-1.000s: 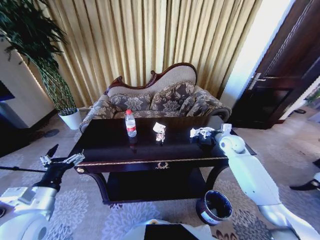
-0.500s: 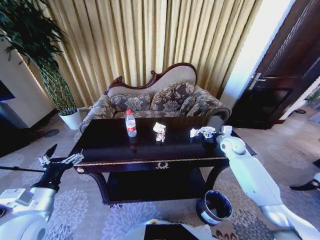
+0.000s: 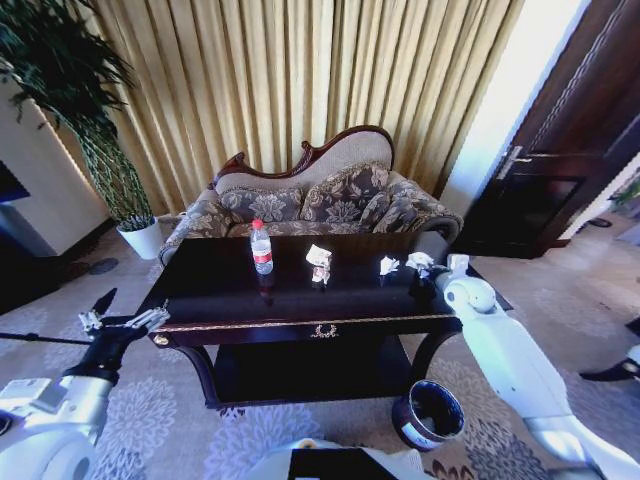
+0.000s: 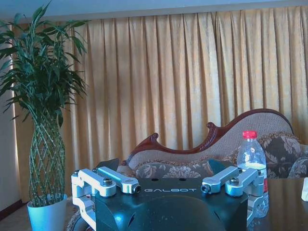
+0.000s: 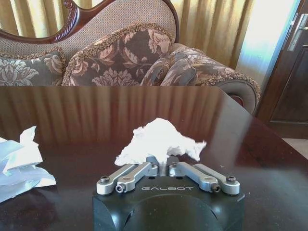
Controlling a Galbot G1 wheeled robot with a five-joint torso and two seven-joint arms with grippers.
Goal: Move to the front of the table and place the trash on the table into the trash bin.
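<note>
Pinching crumpled white paper (image 5: pixel 159 140), jaws closed

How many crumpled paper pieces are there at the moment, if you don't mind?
3: one mid-table paper right of the bottle, a second paper lying free farther right, and a third paper pinched in the right gripper. Others may hide behind the arm.

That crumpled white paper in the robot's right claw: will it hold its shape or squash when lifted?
The crumpled paper pinched in the right gripper looks thin and creased, so it probably squashes easily. Probably very light. Its irregular folds suggest it won't roll.
</note>
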